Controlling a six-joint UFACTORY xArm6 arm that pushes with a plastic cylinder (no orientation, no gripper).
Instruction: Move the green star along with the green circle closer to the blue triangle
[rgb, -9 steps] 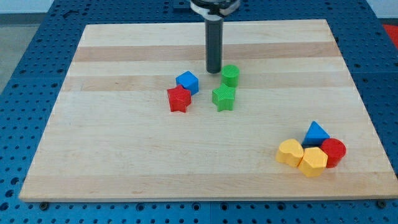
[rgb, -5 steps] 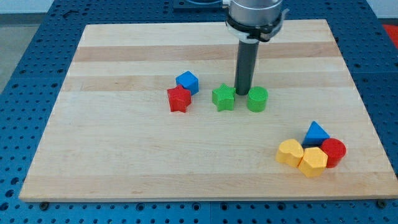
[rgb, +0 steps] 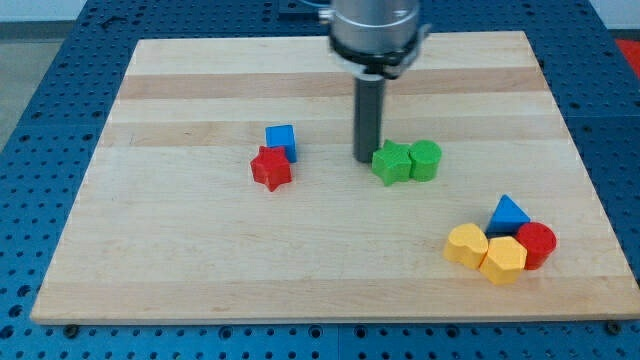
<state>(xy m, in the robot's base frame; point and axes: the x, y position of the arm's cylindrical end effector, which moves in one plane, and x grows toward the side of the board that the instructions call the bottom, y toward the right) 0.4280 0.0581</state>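
Pale wooden bench (rgb: 200, 260) on a blue pegboard base. No gripper on this arm, so nothing to read as apart or together; only the dark rod.

My tip (rgb: 366, 160) stands upright, touching or just beside the green star (rgb: 391, 163) on its left, far side.

Green star and green circle (rgb: 425, 160) sit side by side, touching, the pair's long axis running left-right, near bench centre.

Blue triangle (rgb: 509, 213) lies near-right of them, apex pointing far, packed with a red cylinder (rgb: 537, 245) and two yellow blocks (rgb: 485, 252).

Bare wood between pair and triangle.

Blue cube (rgb: 281, 141) and red star (rgb: 271, 168) sit left of the rod, well apart from it.
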